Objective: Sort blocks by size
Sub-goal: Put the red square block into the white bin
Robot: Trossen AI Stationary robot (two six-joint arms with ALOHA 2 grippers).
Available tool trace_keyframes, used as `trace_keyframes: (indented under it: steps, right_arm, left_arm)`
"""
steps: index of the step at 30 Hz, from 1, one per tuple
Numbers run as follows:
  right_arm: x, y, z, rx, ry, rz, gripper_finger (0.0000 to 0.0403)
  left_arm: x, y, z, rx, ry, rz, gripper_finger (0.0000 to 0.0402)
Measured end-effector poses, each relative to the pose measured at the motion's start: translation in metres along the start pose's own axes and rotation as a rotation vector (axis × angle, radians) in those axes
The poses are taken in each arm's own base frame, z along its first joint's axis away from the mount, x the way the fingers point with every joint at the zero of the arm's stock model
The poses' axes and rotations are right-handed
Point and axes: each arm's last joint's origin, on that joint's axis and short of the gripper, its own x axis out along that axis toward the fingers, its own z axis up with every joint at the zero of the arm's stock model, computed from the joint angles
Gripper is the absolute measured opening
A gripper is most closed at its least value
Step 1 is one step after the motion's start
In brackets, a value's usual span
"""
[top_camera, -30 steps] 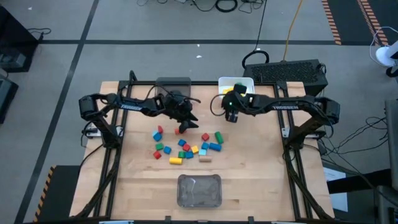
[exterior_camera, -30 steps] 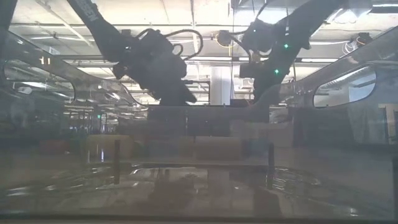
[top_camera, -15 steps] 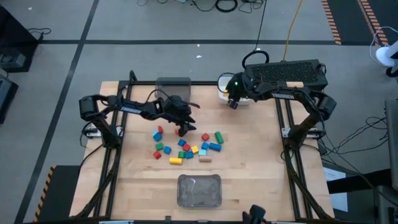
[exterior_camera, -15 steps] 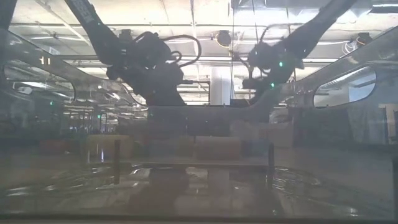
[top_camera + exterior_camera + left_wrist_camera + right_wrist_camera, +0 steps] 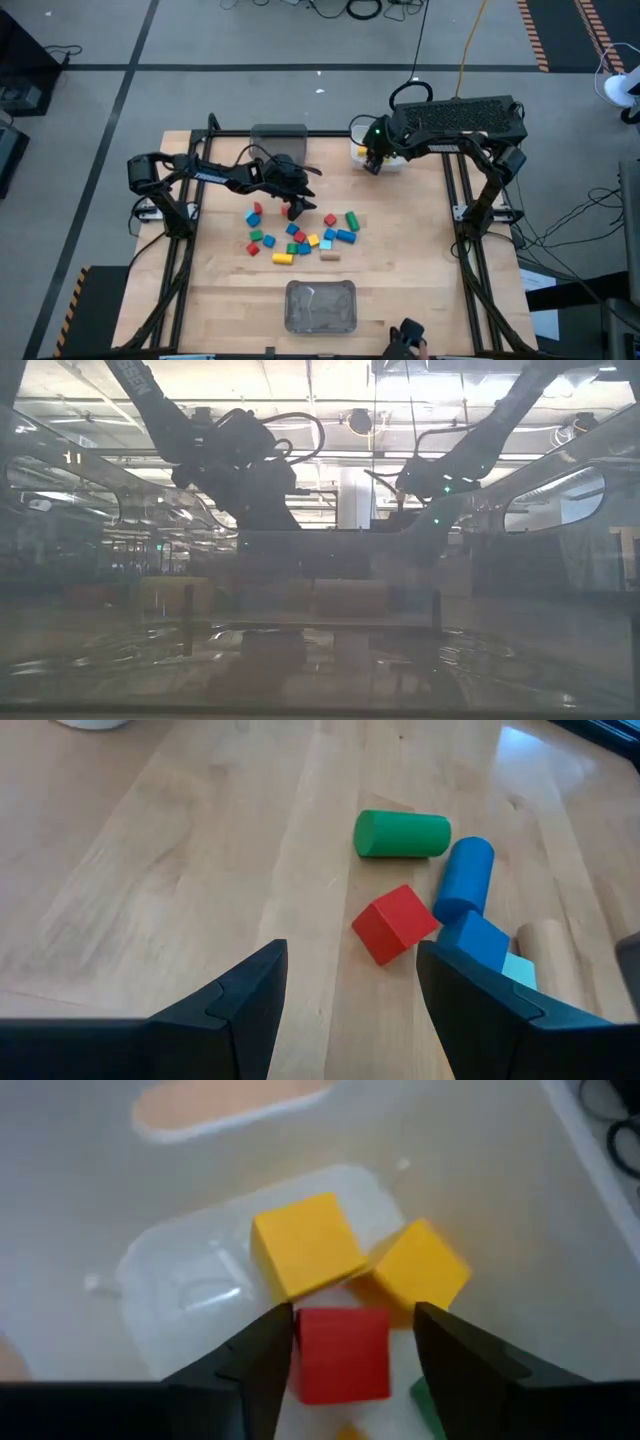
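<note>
We are seeing the left gripper hanging low over the wooden table, fingers spread wide and holding nothing, at the 12 o'clock edge of the scattered painted wooden blocks. Past its fingers a red wooden cube is lying beside a green cylinder and a blue cylinder. The right gripper is hovering over the white rectangular bin at the table's 1 o'clock corner, fingers parted and gripping nothing, with a red cube and two yellow cubes lying in the bin beyond them.
</note>
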Motion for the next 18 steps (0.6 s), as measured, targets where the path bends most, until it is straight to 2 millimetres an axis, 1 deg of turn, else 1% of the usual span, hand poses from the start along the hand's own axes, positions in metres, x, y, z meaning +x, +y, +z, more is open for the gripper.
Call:
trace_keyframes:
  steps: [2, 5, 9, 11, 14, 18]
  right_arm:
    - [-0.002, -0.004, 0.001, 0.011, -0.014, -0.01, 0.0215]
    - [-0.012, -0.007, 0.005, 0.02, -0.039, -0.022, 0.0226]
    - [-0.035, -0.007, 0.011, 0.032, -0.073, -0.013, 0.0224]
    - [-0.05, -0.004, 0.014, 0.023, -0.086, -0.006, 0.022]
    - [-0.074, 0.006, 0.018, 0.002, -0.115, 0.02, 0.0214]
    - [-0.101, 0.025, 0.02, -0.018, -0.151, 0.142, 0.0213]
  left_arm:
    - [0.001, -0.001, 0.0, 0.019, 0.002, -0.003, 0.0226]
    - [0.001, -0.004, -0.001, 0.04, 0.005, -0.008, 0.0226]
    - [0.004, -0.01, -0.002, 0.116, 0.011, -0.021, 0.0226]
    - [0.005, -0.014, -0.002, 0.159, 0.015, -0.032, 0.0226]
    - [0.007, -0.019, -0.003, 0.232, 0.017, -0.03, 0.0226]
    - [0.01, -0.028, -0.004, 0.372, 0.01, -0.01, 0.0226]
